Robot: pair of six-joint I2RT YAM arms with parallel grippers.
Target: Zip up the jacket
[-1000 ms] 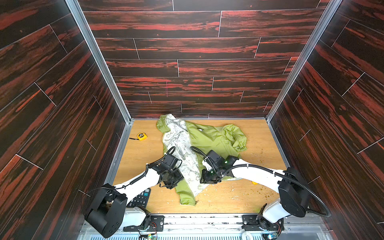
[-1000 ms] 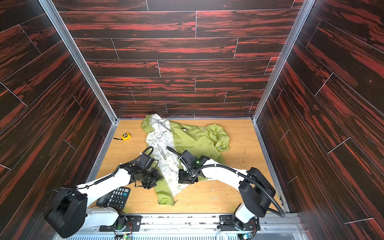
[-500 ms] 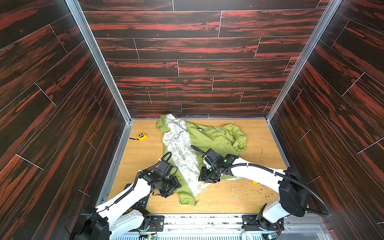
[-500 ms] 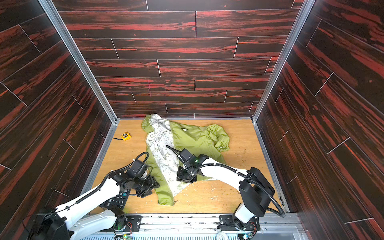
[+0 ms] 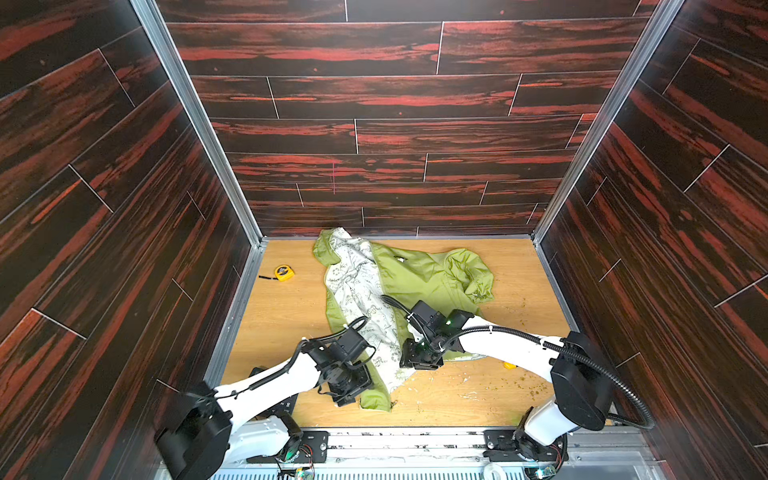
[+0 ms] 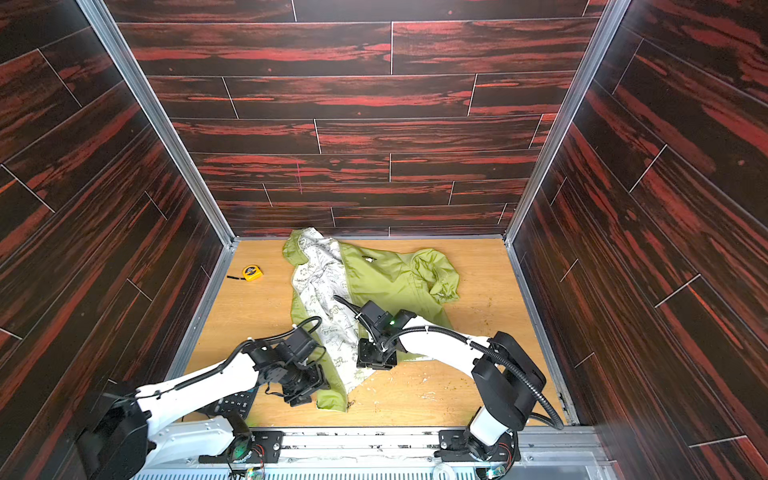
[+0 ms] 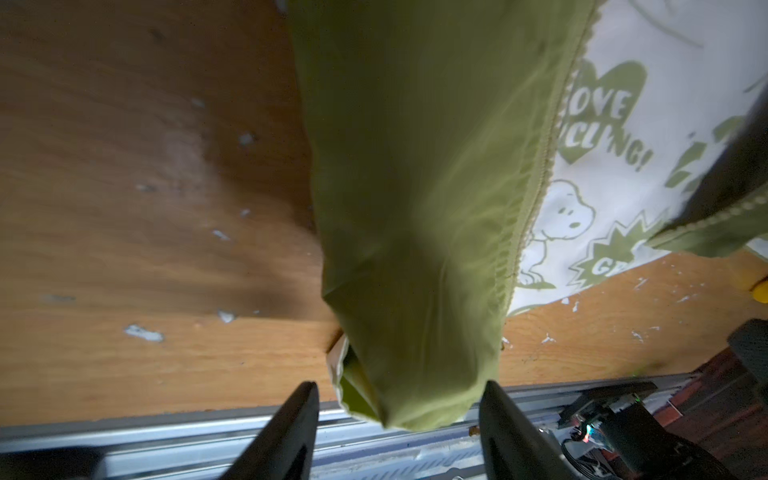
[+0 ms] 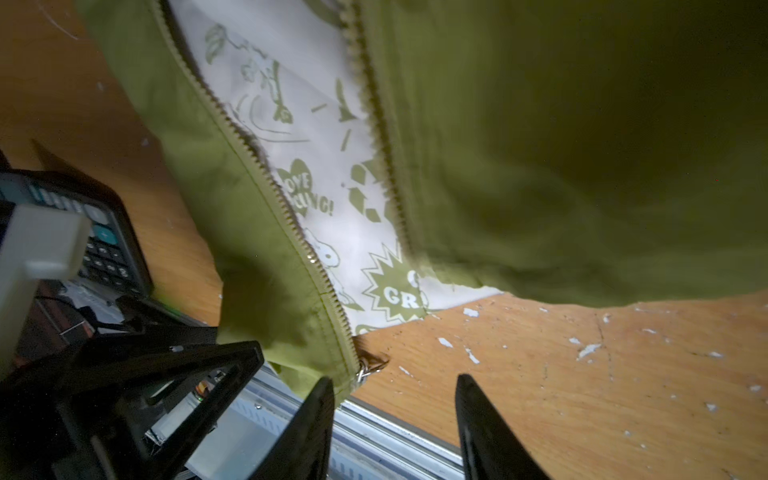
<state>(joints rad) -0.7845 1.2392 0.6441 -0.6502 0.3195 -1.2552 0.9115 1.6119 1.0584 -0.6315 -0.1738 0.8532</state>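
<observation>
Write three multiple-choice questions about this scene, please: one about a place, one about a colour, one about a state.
1. Where is the tape measure?
A) on the jacket
B) on the table, left of the jacket
C) between the two arms

2. What colour is the jacket's lining?
A) white with green prints
B) plain black
C) red

3. How is the zipper?
A) closed to the top
B) open
C) torn off

Answers: B, it lies on bare wood, apart from the jacket; A, white cloth with green cartoons shows; B, the two rows of teeth lie apart with lining between them.
</observation>
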